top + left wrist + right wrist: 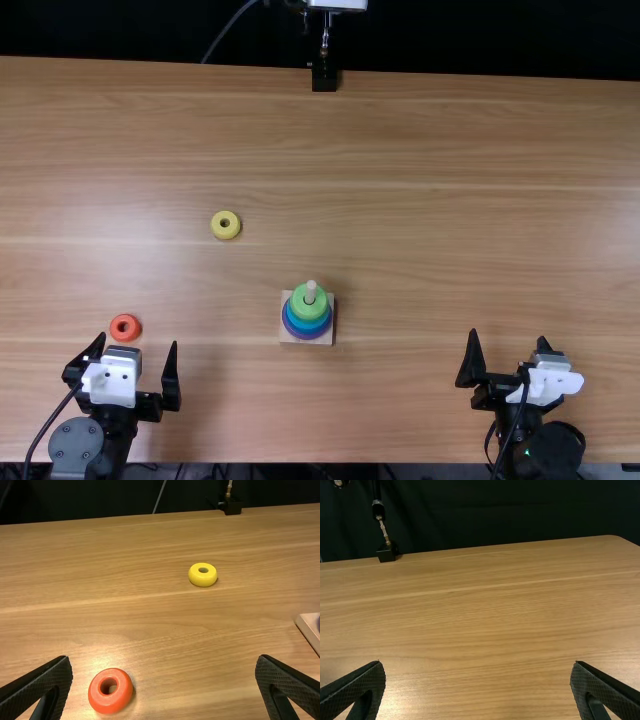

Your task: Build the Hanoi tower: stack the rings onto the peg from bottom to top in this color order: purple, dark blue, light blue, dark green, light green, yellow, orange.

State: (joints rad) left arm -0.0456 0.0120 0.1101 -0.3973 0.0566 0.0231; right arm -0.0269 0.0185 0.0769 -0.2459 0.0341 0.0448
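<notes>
In the top view my left gripper [138, 352] stands open at the lower left, the orange ring [125, 327] on the table just beyond its fingers. My right gripper [508, 352] is open at the lower right, holding nothing. The wooden peg [311, 291] rises from a square base [290, 338] near the middle, with green, blue and purple rings [308, 318] stacked on it, green uppermost. Farther back lies the yellow ring [226, 225]. The left wrist view has the yellow ring [202, 575], the orange ring [110, 691] and its own gripper [164, 680]; the right wrist view has its gripper [477, 682].
A black mount [325, 80] with a metal stem stands at the table's far edge. The wooden table [450, 200] extends between the arms and behind the peg base.
</notes>
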